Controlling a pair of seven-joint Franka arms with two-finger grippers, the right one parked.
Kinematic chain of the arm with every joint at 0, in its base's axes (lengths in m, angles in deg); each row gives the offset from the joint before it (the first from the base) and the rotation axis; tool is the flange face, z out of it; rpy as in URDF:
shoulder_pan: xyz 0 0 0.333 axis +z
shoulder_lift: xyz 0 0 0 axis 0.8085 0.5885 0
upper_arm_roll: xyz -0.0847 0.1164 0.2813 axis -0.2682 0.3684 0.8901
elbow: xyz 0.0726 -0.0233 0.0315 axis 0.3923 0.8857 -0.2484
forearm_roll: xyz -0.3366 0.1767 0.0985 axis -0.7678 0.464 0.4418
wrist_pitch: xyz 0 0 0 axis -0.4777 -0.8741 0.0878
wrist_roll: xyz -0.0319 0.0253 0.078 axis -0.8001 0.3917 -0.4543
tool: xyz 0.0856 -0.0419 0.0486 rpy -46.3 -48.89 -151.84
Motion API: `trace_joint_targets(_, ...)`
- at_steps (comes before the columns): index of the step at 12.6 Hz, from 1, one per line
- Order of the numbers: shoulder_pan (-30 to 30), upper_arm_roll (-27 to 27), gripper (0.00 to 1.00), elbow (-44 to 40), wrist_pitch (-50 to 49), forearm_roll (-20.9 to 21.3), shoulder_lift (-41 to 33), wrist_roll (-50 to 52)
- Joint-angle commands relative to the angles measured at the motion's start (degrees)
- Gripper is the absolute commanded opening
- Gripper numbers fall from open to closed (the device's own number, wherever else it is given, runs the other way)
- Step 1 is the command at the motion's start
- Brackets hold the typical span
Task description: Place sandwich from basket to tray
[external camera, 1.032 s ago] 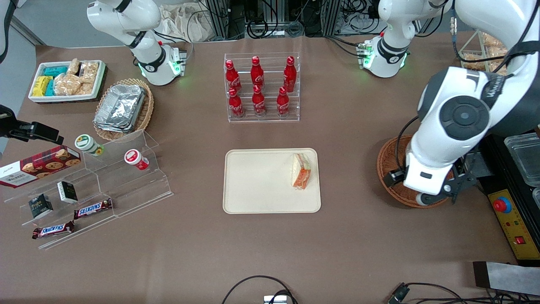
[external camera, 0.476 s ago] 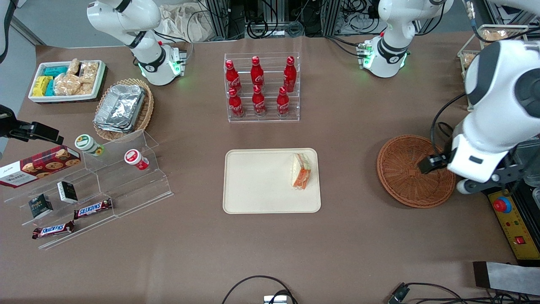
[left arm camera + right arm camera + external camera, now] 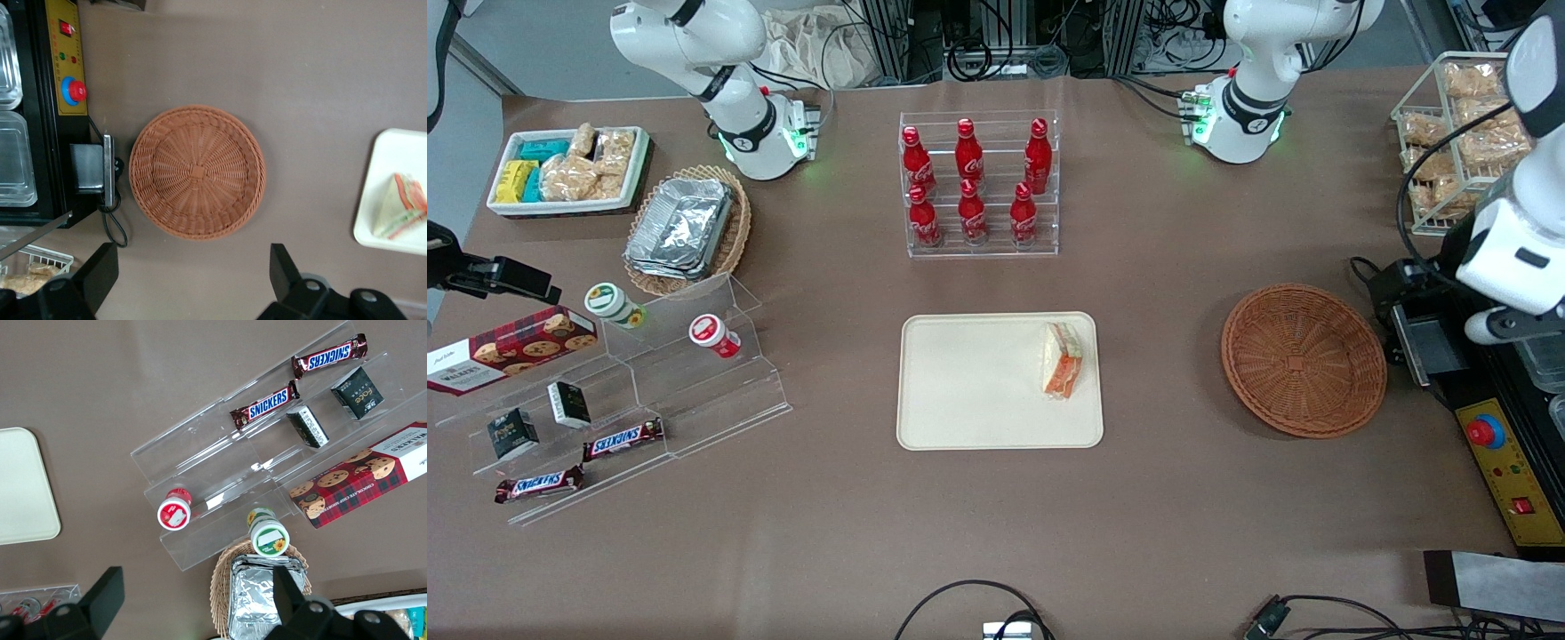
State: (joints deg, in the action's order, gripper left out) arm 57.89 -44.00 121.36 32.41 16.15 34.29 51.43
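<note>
Flanking the tray (image 3: 978, 418): bottle rack (image 3: 980, 185), basket (image 3: 1303, 360), open gripper (image 3: 190, 280) above.

Six red cola bottles (image 3: 971, 182) in a clear rack (image 3: 980, 244); foil containers (image 3: 680, 227) in a tan wicker basket (image 3: 734, 240).

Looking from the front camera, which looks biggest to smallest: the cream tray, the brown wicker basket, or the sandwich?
1. The tray, widest of the three.
2. The basket, round and empty.
3. The sandwich, a small wedge on the tray.
The gripper hangs open above the table beside the basket.
</note>
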Motion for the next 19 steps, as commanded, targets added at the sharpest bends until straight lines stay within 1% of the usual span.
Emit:
trace_joint_targets(1, -0.2, 1.6, 1.0, 4.1, -2.0, -4.8, -4.5, -2.5)
trace_joint_targets(2, -0.2, 2.0, 1.0, 4.1, -3.3, -6.3, -5.1, -2.5)
trace_joint_targets(3, -0.2, 2.1, 1.0, 4.5, -4.6, -6.6, -5.7, -2.9)
trace_joint_targets(6, -0.2, 3.8, 1.0, 8.9, -3.5, -8.6, -8.3, -4.6)
trace_joint_targets(10, -0.4, 4.1, 1.0, 14.2, 1.2, -8.4, -10.6, -4.5)
trace_joint_targets(15, -0.3, 4.1, 1.0, 13.7, 1.2, -8.7, -9.8, -4.0)
trace_joint_targets(18, -1.5, 4.3, 1.0, 13.2, 0.8, -8.4, -9.8, -3.8)
trace_joint_targets(19, -2.6, 5.7, 1.0, 13.2, 0.8, -8.3, -9.8, -3.9)
